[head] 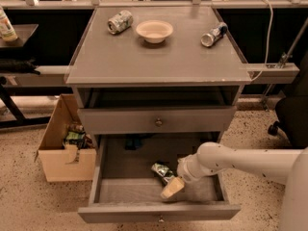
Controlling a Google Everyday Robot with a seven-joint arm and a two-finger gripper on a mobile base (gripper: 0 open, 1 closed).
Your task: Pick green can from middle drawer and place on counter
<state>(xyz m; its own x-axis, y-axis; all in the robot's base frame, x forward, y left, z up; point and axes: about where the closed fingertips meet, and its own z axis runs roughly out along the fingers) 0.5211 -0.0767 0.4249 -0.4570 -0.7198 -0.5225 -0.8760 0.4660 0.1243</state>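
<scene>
A white robot arm reaches from the right into the open bottom drawer of a grey cabinet. Its gripper sits low inside, just beside the green can lying on the drawer floor. It is open, not grasping the can. On the surface above rest a bowl, a pale can and a slim can.

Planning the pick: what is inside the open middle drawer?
The middle drawer holds the green can, the gripper beside it. A dark item sits at the back, partly hidden by the drawer above.
</scene>
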